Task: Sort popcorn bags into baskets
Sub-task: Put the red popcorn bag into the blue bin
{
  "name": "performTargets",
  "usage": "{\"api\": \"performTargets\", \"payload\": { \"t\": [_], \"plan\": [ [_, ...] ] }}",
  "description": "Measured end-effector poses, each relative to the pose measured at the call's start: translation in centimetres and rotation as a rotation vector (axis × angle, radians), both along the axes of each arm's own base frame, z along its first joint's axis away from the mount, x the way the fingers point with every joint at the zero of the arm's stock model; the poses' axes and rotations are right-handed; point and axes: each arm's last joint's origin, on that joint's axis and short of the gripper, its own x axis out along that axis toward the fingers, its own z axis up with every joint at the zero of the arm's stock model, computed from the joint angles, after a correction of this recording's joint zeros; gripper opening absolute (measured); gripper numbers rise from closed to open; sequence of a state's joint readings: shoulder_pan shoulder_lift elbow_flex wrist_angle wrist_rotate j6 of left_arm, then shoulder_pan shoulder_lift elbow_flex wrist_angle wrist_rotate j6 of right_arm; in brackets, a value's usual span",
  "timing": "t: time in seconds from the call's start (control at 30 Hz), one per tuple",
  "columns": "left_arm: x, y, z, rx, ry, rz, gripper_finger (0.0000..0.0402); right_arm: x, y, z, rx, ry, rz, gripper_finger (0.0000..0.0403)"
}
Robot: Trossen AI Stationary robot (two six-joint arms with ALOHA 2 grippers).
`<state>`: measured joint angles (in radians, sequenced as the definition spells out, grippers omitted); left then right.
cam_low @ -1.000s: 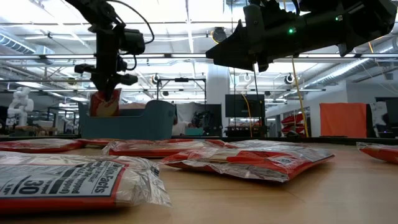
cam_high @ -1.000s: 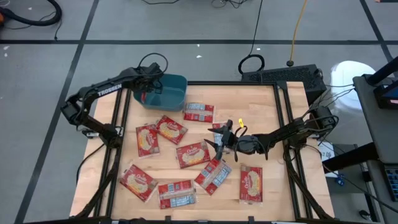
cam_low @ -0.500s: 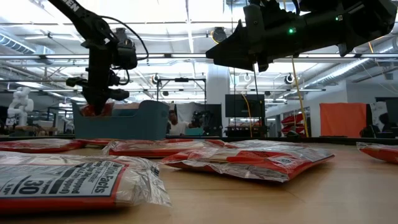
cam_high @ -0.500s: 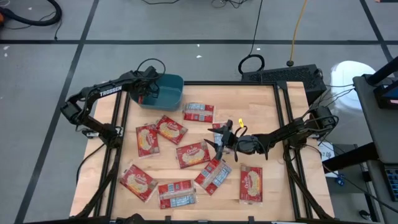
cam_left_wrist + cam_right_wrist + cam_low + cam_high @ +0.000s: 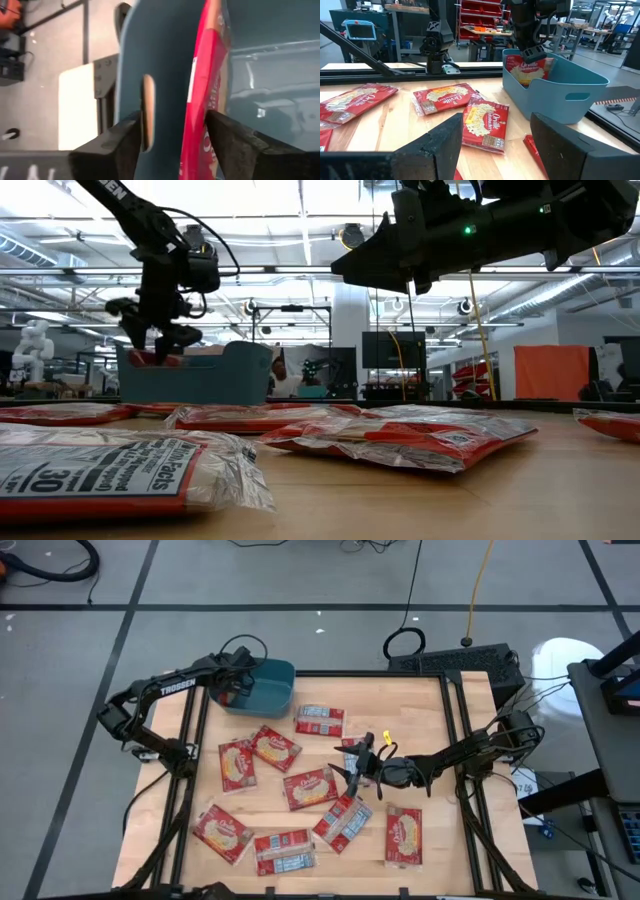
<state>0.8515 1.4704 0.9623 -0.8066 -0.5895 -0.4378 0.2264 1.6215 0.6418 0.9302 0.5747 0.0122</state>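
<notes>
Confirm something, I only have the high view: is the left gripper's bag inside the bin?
Observer: Yes. The right wrist view shows the bag standing on edge inside the bin.
Operator: Gripped?
Observer: No. The left wrist view shows the left gripper open, wider than the bag.
Operator: Right gripper touching anything?
Observer: No. The low view shows the right gripper hanging clear above the loose bags on the table.

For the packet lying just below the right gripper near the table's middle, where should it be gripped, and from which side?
Judging by its pose, that popcorn bag lies flat and skewed, so a short crimped end is likely best, approached from above by the right gripper. The neighbouring packet crowds its upper-left corner; the lower end looks freer.
</notes>
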Motion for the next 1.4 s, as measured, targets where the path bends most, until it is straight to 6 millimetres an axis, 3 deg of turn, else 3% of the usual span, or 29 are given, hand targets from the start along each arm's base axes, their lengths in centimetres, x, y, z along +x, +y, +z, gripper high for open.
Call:
{"api": "performTargets", "payload": {
  "t": [0.17,0.47,0.73,0.9,1.07,1.23,1.4],
  "plan": [
    [-0.3,0.3,0.3,0.031,0.033,0.019,0.0238,0.0,0.0,0.0,0.001,0.000,0.000,0.0224],
    [0.3,0.0,0.6,0.025,0.039,-0.029,0.0203,0.0,0.0,0.0,0.003,-0.005,0.000,0.0224],
    [1.1,-1.2,4.7,0.129,-0.027,-0.144,0.0176,0.0,0.0,0.1,0.011,-0.010,-0.001,0.0224],
    [2.0,-3.9,6.2,0.134,-0.123,-0.335,0.0167,0.0,-0.1,-0.2,0.029,0.009,-0.007,0.0224],
    [4.3,-8.3,7.3,0.158,-0.288,-0.643,0.0159,0.0,-0.7,-0.6,0.038,0.042,-0.064,0.0224],
    [6.8,-13.3,7.1,0.287,-0.415,-0.957,0.0157,1.0,-1.6,-0.7,0.000,0.211,-0.143,0.0224],
    [8.5,-17.8,5.6,0.422,-0.519,-1.222,0.0159,2.2,-2.9,0.2,0.020,0.431,-0.188,0.0224]
  ]
}}
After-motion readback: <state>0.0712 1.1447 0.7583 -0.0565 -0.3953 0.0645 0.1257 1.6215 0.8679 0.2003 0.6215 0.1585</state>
